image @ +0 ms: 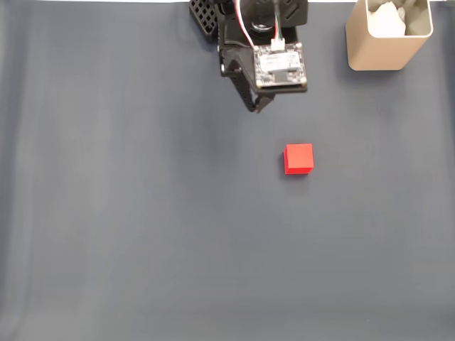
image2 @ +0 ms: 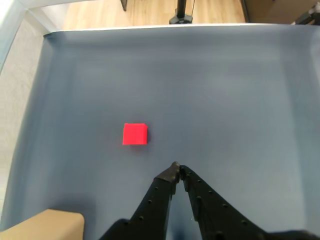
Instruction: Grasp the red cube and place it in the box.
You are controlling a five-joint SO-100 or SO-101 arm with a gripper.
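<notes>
Folded up at the far edge in the fixed view, wrist board facing up. End effector (image2: 176, 166) black, fingertips pressed together, tips angled down, holding nothing, off the surface.

Even, soft light fills both views; the counter (image: 128, 234) shows faint sheen bands. The wrist view bows at its edges, with slightly blurred jaws at bottom centre.
</notes>
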